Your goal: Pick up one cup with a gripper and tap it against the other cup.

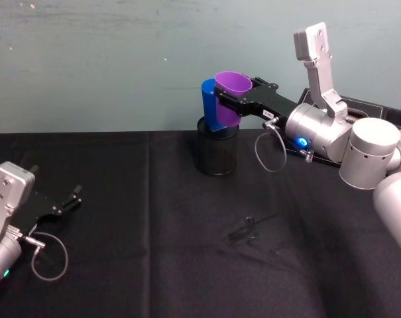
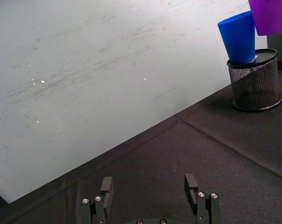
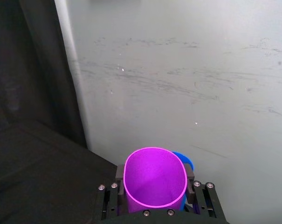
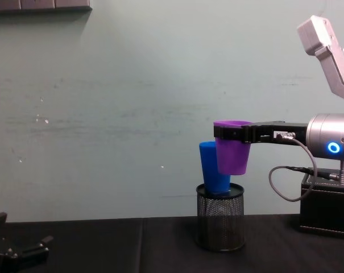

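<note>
Chest view centre: right claw [image 4: 233, 132] grips purple cup [image 4: 233, 156] by tilted blue cup [image 4: 211, 170]; hard tap could topple mesh holder [image 4: 220, 224]; left claw [image 2: 148, 185] released.

Held in the slim black two-fingered right gripper [image 1: 238, 93], the purple plastic tapered tumbler [image 1: 232, 86] hangs above the black mesh pen holder [image 1: 217, 156]. The bright blue plastic tapered tumbler [image 1: 208, 99] leans on top of that holder, just left of the gripper's tip. The left gripper [image 1: 71, 199] is well apart, low over the black cloth table [image 1: 154, 232].

purple cup [image 4: 233, 160], blue cup [image 4: 210, 168], black mesh holder [image 4: 219, 228]
</note>
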`<control>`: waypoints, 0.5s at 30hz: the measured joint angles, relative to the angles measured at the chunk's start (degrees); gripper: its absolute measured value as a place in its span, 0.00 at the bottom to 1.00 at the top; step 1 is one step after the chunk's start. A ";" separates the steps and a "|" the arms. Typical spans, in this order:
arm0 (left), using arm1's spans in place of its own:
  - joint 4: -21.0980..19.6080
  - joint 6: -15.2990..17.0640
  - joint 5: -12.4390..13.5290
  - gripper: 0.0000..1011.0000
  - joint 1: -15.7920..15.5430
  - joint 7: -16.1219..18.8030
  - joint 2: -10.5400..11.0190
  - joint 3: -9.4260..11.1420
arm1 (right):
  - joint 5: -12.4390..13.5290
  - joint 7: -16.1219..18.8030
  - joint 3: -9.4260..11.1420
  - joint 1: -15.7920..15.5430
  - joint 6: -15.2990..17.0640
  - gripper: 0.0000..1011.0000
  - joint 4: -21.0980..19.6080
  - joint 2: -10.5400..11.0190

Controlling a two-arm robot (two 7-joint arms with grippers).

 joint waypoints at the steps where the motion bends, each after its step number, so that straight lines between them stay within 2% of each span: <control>1: 0.00 0.00 0.00 0.99 0.00 0.00 0.00 0.00 | 0.00 0.00 0.00 0.00 0.00 0.71 0.00 0.00; 15: 0.00 0.00 0.00 0.99 0.00 0.00 0.00 0.00 | 0.00 0.00 0.00 0.00 0.00 0.71 0.00 0.00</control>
